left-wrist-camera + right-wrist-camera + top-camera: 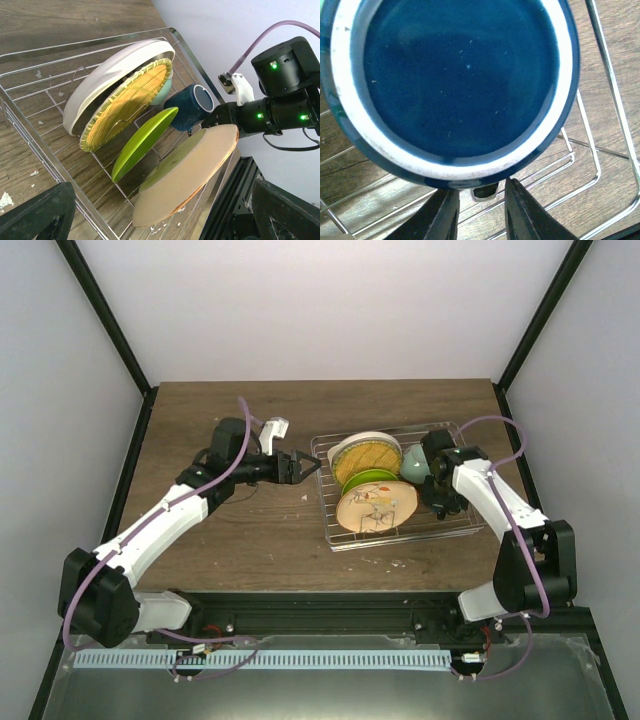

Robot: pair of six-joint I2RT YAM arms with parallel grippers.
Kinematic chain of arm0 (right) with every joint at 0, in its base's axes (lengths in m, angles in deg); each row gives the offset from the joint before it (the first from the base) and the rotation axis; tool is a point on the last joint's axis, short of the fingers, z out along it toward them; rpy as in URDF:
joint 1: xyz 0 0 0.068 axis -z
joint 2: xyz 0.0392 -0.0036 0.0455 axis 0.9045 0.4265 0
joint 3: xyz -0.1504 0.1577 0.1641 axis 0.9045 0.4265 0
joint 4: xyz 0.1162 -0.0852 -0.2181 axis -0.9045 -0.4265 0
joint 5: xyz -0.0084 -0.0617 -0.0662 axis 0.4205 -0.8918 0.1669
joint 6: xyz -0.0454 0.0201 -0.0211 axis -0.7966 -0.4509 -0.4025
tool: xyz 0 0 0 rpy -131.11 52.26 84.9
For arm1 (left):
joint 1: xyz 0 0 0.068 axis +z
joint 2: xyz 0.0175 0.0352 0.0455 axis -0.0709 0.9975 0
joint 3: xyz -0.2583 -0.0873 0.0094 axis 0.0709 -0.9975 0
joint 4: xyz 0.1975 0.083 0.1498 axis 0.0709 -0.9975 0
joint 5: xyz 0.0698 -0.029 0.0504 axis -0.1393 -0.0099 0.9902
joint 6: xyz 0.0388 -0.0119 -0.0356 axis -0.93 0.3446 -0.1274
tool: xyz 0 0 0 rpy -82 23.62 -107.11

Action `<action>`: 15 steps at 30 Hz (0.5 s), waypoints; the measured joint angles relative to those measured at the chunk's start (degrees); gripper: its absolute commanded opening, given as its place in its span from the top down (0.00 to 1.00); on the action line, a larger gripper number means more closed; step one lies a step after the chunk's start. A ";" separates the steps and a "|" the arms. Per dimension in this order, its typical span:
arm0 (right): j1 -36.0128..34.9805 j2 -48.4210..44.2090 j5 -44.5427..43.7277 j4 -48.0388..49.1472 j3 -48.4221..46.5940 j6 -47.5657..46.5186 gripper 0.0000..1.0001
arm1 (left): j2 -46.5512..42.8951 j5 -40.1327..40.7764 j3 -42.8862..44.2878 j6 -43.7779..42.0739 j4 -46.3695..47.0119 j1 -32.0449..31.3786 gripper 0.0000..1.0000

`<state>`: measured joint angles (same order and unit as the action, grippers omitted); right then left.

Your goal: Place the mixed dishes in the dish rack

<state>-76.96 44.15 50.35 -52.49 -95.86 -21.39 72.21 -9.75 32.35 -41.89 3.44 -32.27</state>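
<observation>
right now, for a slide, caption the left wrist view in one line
Four plates lean on edge in the dish rack, right gripper at the tipped dark blue mug beside them.

dish rack (45, 95): thin bright metal wire, shiny; mug (460, 75): glossy dark-blue glaze; lime green plate (145, 142): smooth, sheeny; table (250, 540): matt grained wood

White arms (160, 525) — black joints, purple cables (490, 419)

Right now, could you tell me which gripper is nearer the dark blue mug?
Right. The right gripper is at the mug; the left gripper sits outside the rack's left side.
</observation>
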 measured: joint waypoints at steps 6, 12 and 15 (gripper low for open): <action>0.00 -0.04 0.11 0.09 0.00 0.02 0.57 | 0.00 0.00 0.00 0.00 0.00 0.00 0.03; -0.15 -0.94 1.11 -0.04 0.00 -0.13 0.38 | 0.00 0.00 0.00 0.00 0.02 0.00 0.03; -0.66 -2.21 1.77 -0.48 -0.02 -0.39 0.29 | 0.00 0.00 -0.04 -0.02 0.02 0.00 0.03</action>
<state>-77.62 41.94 52.13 -52.97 -95.89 -21.78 72.21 -9.75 32.31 -41.91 3.46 -32.27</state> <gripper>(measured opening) 0.633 0.973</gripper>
